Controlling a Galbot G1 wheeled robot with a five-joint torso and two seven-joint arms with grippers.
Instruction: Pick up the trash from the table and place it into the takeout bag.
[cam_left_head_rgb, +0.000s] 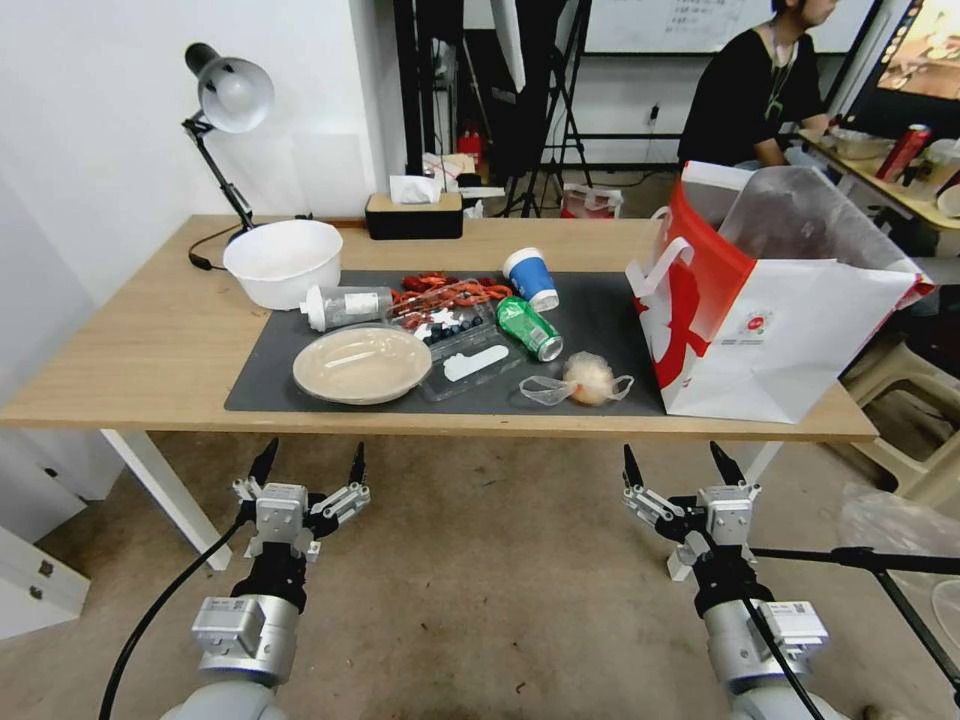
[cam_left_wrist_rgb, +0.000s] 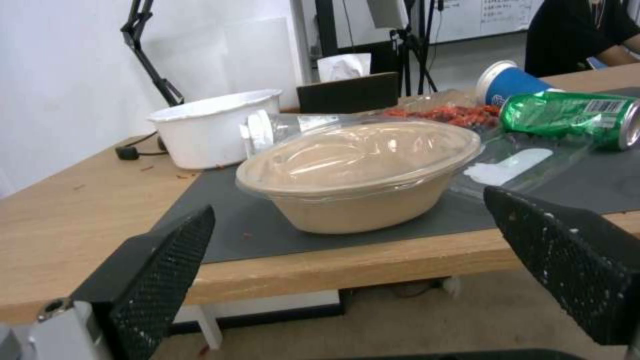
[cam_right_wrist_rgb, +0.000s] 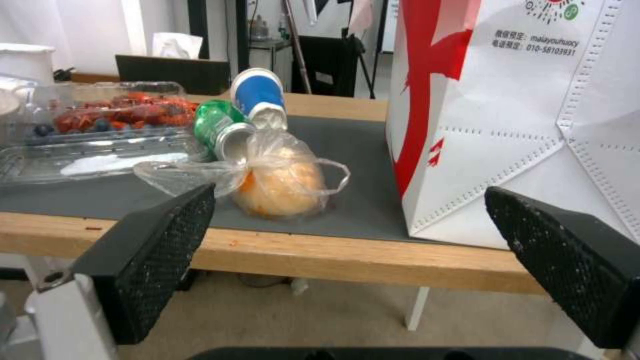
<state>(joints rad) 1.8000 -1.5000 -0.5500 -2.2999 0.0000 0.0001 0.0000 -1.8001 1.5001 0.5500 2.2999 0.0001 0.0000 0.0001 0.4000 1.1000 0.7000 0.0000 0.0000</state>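
We have both arms held low in front of the tabletop (cam_left_head_rgb: 130, 360), short of its near edge, nothing yet in hand; the left gripper (cam_left_head_rgb: 308, 468) has its fingers spread wide and faces the beige lidded bowl (cam_left_wrist_rgb: 360, 175) at the near left of the dark grey mat (cam_left_head_rgb: 600, 320); the right gripper (cam_left_head_rgb: 680, 468) is likewise spread and empty, looking at the bagged bun (cam_right_wrist_rgb: 283, 180), which lies near the front edge of the mat, just beside the red-and-white takeout bag (cam_left_head_rgb: 780, 330) standing upright and open at the right end of the tabletop. The rest of the trash sits between them: the green drink can (cam_left_head_rgb: 530, 328) on its side, the blue paper cup (cam_left_head_rgb: 530, 278) tipped over behind it, the clear clamshell (cam_left_head_rgb: 460, 340) with red scraps (cam_left_head_rgb: 440, 290) to the left of the can, and the white-capped bottle (cam_left_head_rgb: 345, 305) lying beside the white bowl (cam_left_head_rgb: 283, 262). We judge the step in hand to be the first reach, and the bun looks the sensible start for the right arm, being closest to the bag; we should keep the gripper above the tabletop's edge while advancing, come down over the knotted plastic rather than the soft bun, and close gently so it does not squash; the loose plastic loops may snag a finger. The bag's mouth stands high, so the lift must clear its rim and the white handles (cam_left_head_rgb: 660, 270) before release.
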